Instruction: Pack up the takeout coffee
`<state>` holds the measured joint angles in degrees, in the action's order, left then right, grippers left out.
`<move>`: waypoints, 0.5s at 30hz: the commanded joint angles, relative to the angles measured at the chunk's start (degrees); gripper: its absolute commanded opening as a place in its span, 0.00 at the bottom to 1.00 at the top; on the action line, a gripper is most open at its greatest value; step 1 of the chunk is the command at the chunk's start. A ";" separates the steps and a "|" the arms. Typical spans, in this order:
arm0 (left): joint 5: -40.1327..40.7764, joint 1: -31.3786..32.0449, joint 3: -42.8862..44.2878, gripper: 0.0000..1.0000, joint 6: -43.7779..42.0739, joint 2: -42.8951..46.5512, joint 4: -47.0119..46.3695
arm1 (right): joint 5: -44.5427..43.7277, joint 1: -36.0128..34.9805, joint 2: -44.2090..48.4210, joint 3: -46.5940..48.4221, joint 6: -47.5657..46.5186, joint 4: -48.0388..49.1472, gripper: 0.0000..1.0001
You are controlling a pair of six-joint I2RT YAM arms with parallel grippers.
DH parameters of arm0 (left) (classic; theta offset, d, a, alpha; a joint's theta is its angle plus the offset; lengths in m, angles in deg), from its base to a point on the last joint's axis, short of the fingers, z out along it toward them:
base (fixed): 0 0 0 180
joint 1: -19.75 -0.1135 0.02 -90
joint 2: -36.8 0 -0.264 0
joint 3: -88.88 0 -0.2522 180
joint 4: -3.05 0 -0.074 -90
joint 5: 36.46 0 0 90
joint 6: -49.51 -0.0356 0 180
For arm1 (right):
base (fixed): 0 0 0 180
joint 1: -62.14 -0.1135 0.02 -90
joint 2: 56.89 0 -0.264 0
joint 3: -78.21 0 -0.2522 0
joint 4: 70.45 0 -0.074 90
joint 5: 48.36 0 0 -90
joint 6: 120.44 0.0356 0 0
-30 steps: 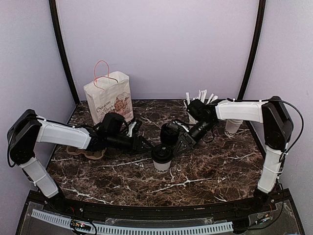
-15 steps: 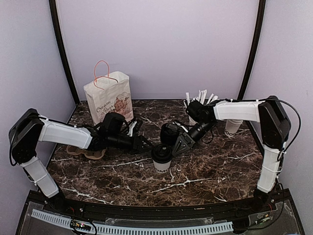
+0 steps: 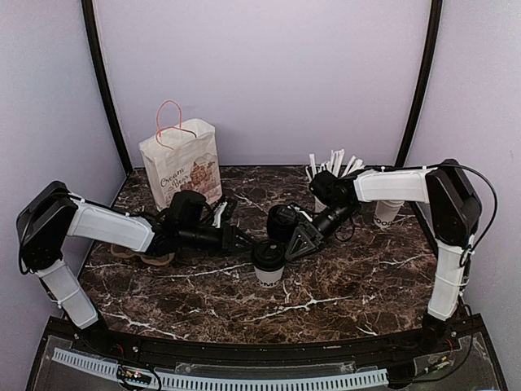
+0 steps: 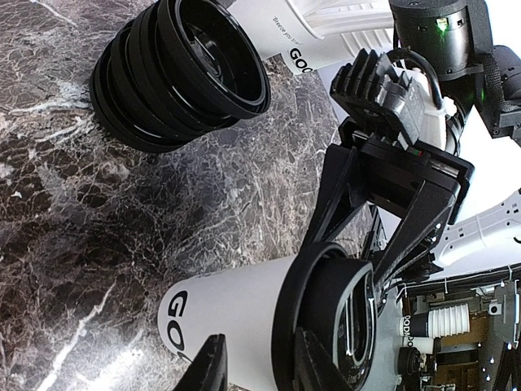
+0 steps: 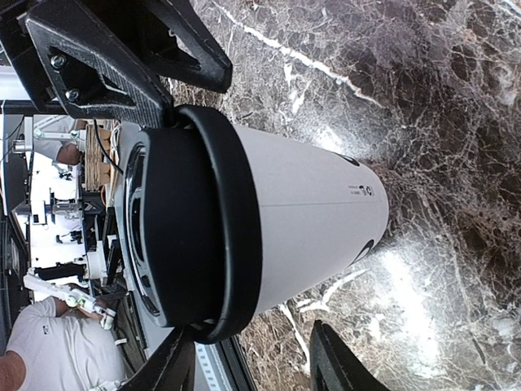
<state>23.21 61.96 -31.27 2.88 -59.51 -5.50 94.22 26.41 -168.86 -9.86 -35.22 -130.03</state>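
The takeout coffee (image 3: 269, 262), a white paper cup with a black dome lid, stands upright at the table's middle. My left gripper (image 3: 247, 242) reaches its left side and my right gripper (image 3: 293, 247) its right side. In the left wrist view the cup (image 4: 236, 314) fills the bottom, and the left gripper (image 4: 260, 358) shows two fingertips apart in front of its wall and lid rim. In the right wrist view the cup (image 5: 301, 212) lies just past the right gripper (image 5: 254, 362), whose fingers stand wide apart beside it with nothing between them.
A paper bag (image 3: 181, 167) with pink handles stands at the back left. A brown cup carrier (image 3: 142, 254) lies under the left arm. A stack of black lids (image 3: 283, 220) sits behind the cup. A cup of white sticks (image 3: 330, 163) and stacked white cups (image 3: 387, 212) stand at the back right.
The left gripper's fingers have drawn closer together beside the cup. The right gripper and the cup stay about where they were.
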 commanded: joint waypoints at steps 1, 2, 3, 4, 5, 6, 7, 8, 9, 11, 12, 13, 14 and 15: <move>7.82 -0.16 -4.79 0.28 -1.98 -5.48 14.98 | -28.19 -0.31 -6.71 -4.41 -0.25 4.15 0.47; 7.82 -0.13 -4.57 0.28 -2.53 -5.18 15.11 | -27.93 -0.36 -6.44 -4.31 -0.57 4.16 0.47; 8.00 -0.17 -3.91 0.28 -2.78 -5.06 15.45 | -27.52 -0.45 -6.11 -4.22 -0.80 4.16 0.47; 8.07 -0.20 -3.09 0.28 -3.39 -4.75 15.67 | -27.06 -0.65 -5.65 -3.99 -1.38 4.04 0.46; 8.08 -0.20 -2.66 0.28 -3.83 -4.62 16.05 | -25.81 -0.92 -5.22 -3.73 -2.15 3.81 0.46; 8.11 -0.16 -1.85 0.28 -4.73 -4.13 16.19 | -22.78 -1.19 -4.62 -3.46 -3.20 3.33 0.46; 8.10 -0.15 -1.47 0.28 -5.76 -3.26 16.18 | -20.40 -1.51 -3.92 -2.90 -4.58 2.47 0.46; 8.36 -0.18 -0.68 0.29 -6.20 -2.74 16.12 | -17.08 -1.80 -3.04 -2.26 -6.38 1.28 0.46; 8.57 -0.13 -0.27 0.29 -7.05 -1.42 16.08 | -12.92 -1.87 -1.98 -1.68 -8.08 0.35 0.47; 8.75 -0.16 1.65 0.29 -8.53 0.69 15.96 | -5.74 -2.02 0.98 -0.96 -10.29 -0.76 0.51; 8.76 -0.18 3.22 0.30 -8.99 1.35 16.05 | -4.06 -2.18 1.94 -0.30 -10.98 -1.35 0.54; 8.95 -0.16 4.10 0.32 -9.88 2.70 16.55 | -3.03 -2.22 2.95 0.16 -11.53 -1.93 0.55; 9.27 -0.14 5.68 0.33 -10.28 3.41 16.70 | -2.38 -2.24 3.67 0.63 -12.05 -2.48 0.56; 9.38 -0.12 6.30 0.34 -11.02 4.66 16.53 | -1.93 -2.24 4.21 1.07 -12.37 -2.90 0.57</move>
<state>27.63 62.14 -27.29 -3.24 -58.09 1.12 93.98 25.19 -167.24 -9.81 -42.83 -129.25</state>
